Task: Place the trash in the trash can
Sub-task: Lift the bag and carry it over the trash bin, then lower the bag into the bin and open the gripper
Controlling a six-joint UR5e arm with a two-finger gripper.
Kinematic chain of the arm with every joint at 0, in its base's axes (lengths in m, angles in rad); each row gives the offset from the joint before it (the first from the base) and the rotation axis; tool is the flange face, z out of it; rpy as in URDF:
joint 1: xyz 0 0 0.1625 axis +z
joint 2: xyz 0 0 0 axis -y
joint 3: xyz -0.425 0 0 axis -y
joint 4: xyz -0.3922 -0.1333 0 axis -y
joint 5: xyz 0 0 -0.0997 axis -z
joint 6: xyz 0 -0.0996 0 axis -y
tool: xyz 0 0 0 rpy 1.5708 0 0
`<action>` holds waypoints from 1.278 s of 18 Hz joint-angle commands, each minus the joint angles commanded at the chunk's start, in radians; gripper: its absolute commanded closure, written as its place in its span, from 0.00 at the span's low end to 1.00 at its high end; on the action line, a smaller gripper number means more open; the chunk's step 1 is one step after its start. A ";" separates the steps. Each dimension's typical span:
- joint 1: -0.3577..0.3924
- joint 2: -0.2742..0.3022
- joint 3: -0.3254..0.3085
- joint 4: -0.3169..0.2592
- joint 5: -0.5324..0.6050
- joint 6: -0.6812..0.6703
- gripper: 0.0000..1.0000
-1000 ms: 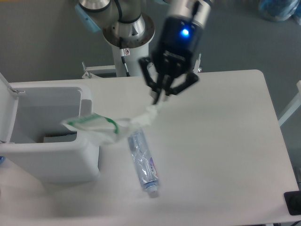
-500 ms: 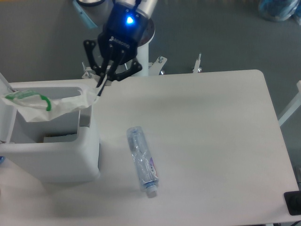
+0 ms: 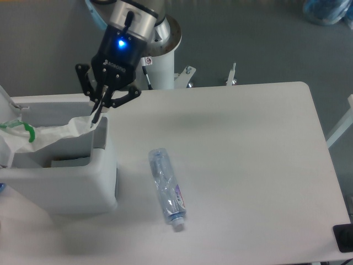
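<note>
Gripper: the gripper (image 3: 96,117) sits in the upper left of the frame, just above the right rim of the trash can (image 3: 60,190); its fingers are pinched closed on one end of the plastic bag (image 3: 49,134).
Bag: the bag stretches leftward from the fingertips across the open top of the bin, with its green-and-white band at the far left edge of the frame, near the raised lid (image 3: 4,99). It hangs over the opening and is not yet lying inside.
Bottle: the bottle (image 3: 167,189) lies on its side on the table (image 3: 248,165), lower centre of the frame, just right of the bin and apart from it, its cap toward the bottom edge.
Trash can: open, its lid tipped up at the far left; a dark patch shows on the inner right wall.
Done: neither piece is in the bin yet.
Left: release the bag so it drops in, then fetch the bottle and bring it over; judged from this view, the task is less than half complete.
</note>
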 joint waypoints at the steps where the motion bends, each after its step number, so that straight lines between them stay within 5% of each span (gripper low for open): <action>1: -0.017 -0.003 -0.002 0.000 0.011 0.019 1.00; 8: -0.098 -0.041 -0.009 -0.003 0.119 0.197 1.00; 19: -0.163 -0.091 0.008 -0.008 0.186 0.244 1.00; 23: -0.172 -0.081 0.000 -0.005 0.183 0.238 0.71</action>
